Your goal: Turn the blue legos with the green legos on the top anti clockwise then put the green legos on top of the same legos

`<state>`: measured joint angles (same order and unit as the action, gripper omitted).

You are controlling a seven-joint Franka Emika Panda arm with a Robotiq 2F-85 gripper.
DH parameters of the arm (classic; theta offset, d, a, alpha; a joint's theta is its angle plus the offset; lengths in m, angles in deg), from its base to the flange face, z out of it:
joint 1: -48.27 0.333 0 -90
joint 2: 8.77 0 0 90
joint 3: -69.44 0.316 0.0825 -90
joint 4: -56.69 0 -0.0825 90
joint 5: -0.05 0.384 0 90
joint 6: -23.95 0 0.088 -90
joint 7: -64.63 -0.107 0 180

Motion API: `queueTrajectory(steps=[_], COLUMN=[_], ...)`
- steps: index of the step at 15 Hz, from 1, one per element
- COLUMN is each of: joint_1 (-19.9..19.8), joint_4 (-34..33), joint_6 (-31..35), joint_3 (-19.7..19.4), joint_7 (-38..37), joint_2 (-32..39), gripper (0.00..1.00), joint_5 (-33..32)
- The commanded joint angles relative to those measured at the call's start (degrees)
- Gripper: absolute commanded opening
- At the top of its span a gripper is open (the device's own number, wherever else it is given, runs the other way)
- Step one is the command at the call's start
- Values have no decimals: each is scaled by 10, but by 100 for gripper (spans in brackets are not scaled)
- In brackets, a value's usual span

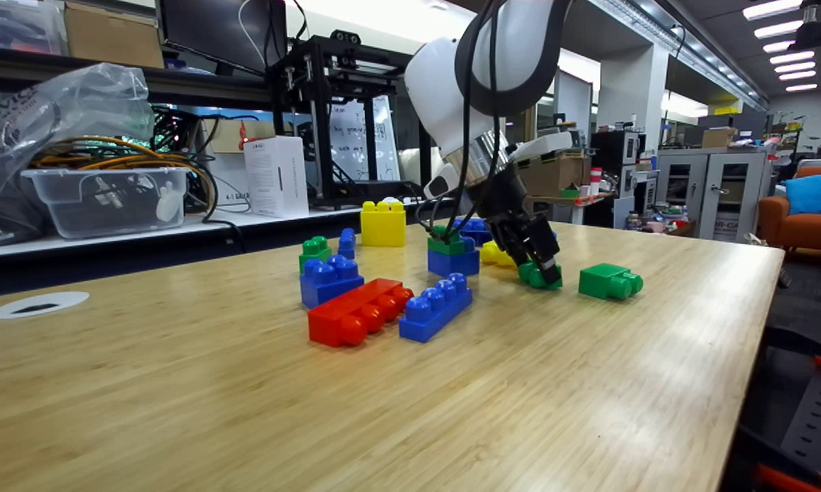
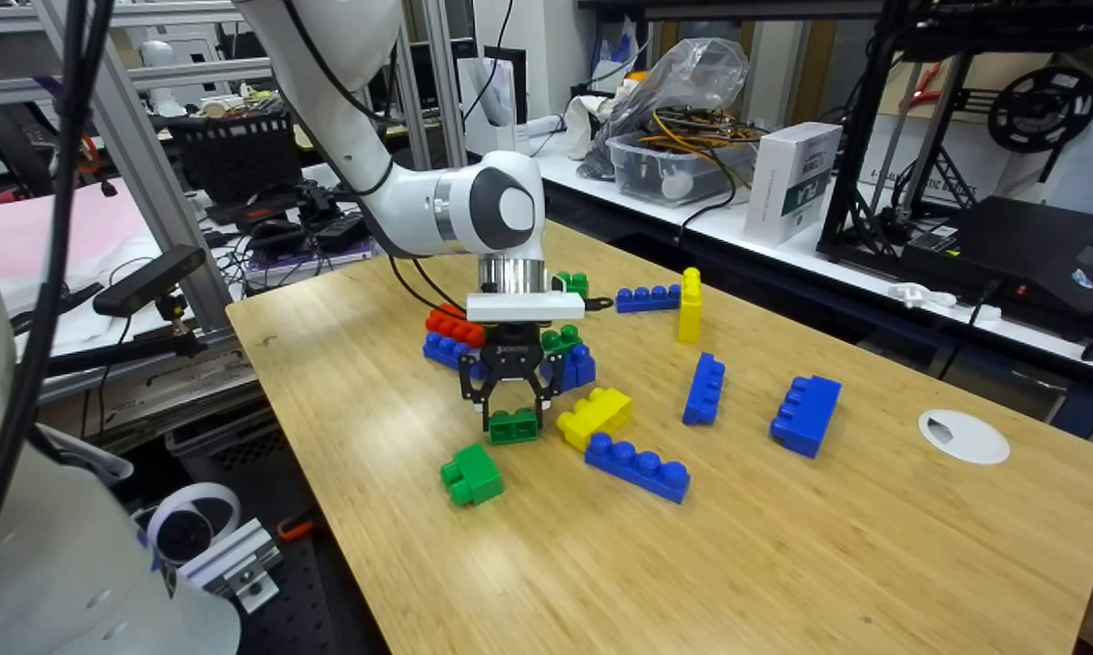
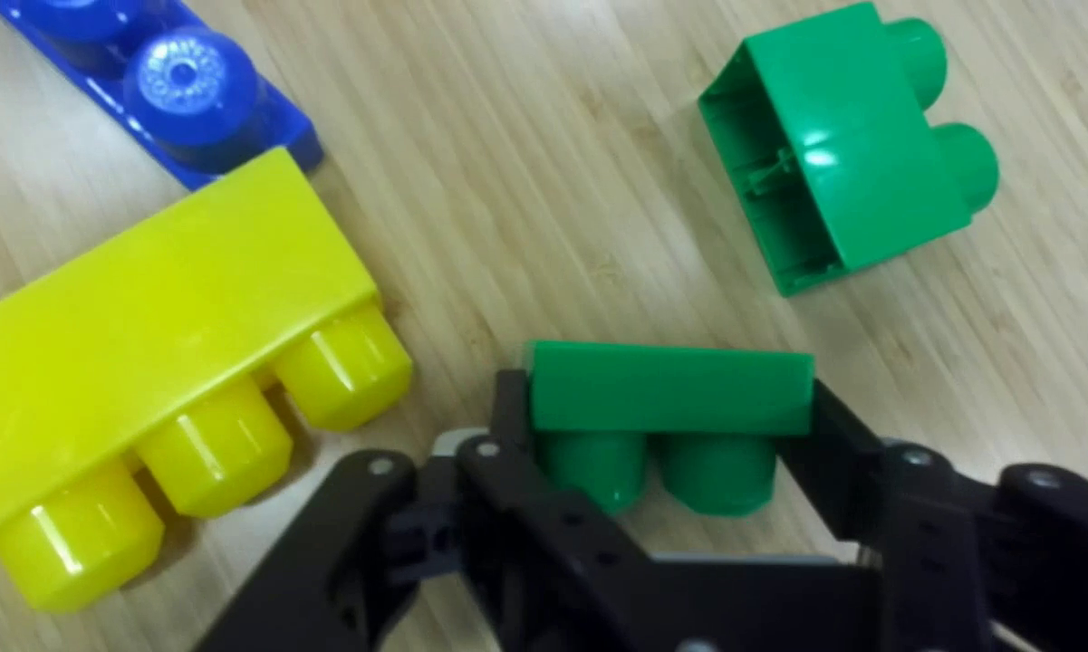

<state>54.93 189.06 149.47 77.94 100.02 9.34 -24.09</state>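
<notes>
A blue block (image 1: pixel 453 262) carries a smaller green block (image 1: pixel 446 244) on its top. In an exterior view, this blue block (image 2: pixel 578 367) and its green top (image 2: pixel 561 339) stand behind my gripper. My gripper (image 2: pixel 512 426) points down at the table, its fingers against both ends of a small green brick (image 3: pixel 670 389). That brick lies on its side, studs toward the gripper's base in the wrist view. I cannot tell whether it touches the table. A second green brick (image 3: pixel 870 136) lies on its side nearby; it also shows in an exterior view (image 2: pixel 472 475).
A yellow brick (image 3: pixel 172 299) lies close beside my gripper, with a long blue brick (image 2: pixel 637 468) next to it. A red brick (image 1: pixel 359 311) and a blue brick (image 1: pixel 436 309) lie side by side. A tall yellow block (image 1: pixel 383 225) and other blue bricks stand farther off.
</notes>
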Motion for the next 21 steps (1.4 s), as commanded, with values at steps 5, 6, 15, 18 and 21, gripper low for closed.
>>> queueTrajectory(steps=[5,6,15,18,21], joint_1=[-3,-7,-29,14,46], joint_4=[57,65,83,48,0], joint_6=[58,68,122,97,56], joint_3=[2,1,-85,-154,-210], joint_7=[-49,-48,207,352,493], joint_2=[-58,-75,-282,-285,-257], gripper=[45,45,45,45,45], joint_5=[-2,4,182,287,398])
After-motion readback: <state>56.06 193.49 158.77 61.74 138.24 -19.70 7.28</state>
